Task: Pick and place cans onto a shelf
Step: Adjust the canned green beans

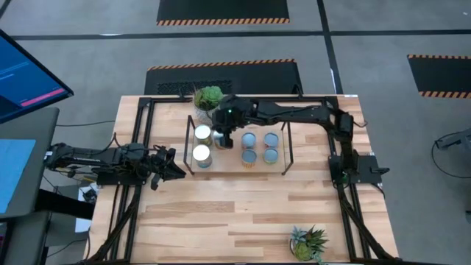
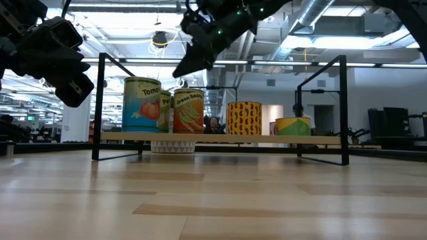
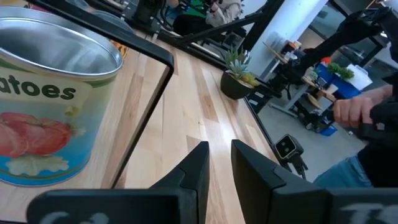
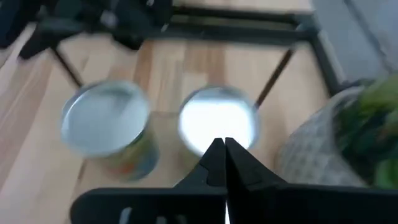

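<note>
The shelf (image 1: 228, 162), a light-wood board on black wire frames, stands at the table's middle and carries several cans. Two with shiny tops (image 1: 202, 133) (image 1: 202, 154) stand at its left end. Blue-grey tops (image 1: 249, 139) (image 1: 271, 155) stand further right. In the low view I read a tomato can (image 2: 142, 105) and a green-bean can (image 2: 189, 110). My right gripper (image 1: 224, 137) (image 2: 177, 73) is shut and hovers just above the left cans, slanting down, over a white top (image 4: 217, 124). My left gripper (image 3: 219, 168) waits near the table's left edge, fingers slightly apart, with nothing between them.
A white patterned pot with a succulent (image 1: 208, 96) stands right behind the shelf's far left corner, close to my right arm. A spiky potted plant (image 1: 309, 243) sits near the front right. A person's hand (image 3: 351, 109) shows beyond the table. Bare wood lies in front of the shelf.
</note>
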